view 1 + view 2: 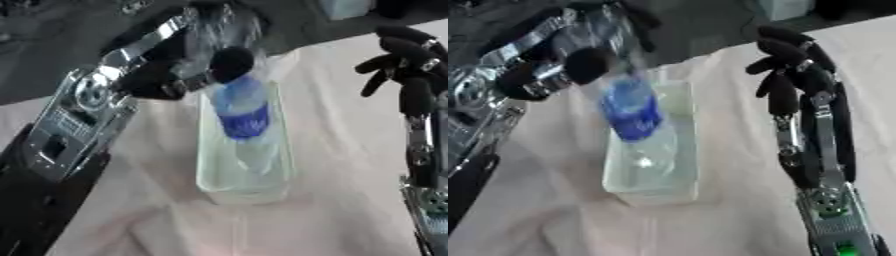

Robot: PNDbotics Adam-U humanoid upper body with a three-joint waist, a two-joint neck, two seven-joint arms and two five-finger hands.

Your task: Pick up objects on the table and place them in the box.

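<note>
A clear plastic bottle with a blue label (242, 112) hangs tilted over a clear plastic box (245, 186) that stands on the pale cloth. The bottle's lower end is above the box. My left hand (188, 70) comes in from the upper left with its fingers and thumb curled round the bottle's upper part. My right hand (785, 62) hangs to the right of the box, above the cloth, fingers curled downward and holding nothing.
The pale cloth (341, 210) covers the table and lies wrinkled in front of the box. Beyond the table's far edge the floor is dark (52, 30). A pale box-like thing (785, 9) sits at the top edge.
</note>
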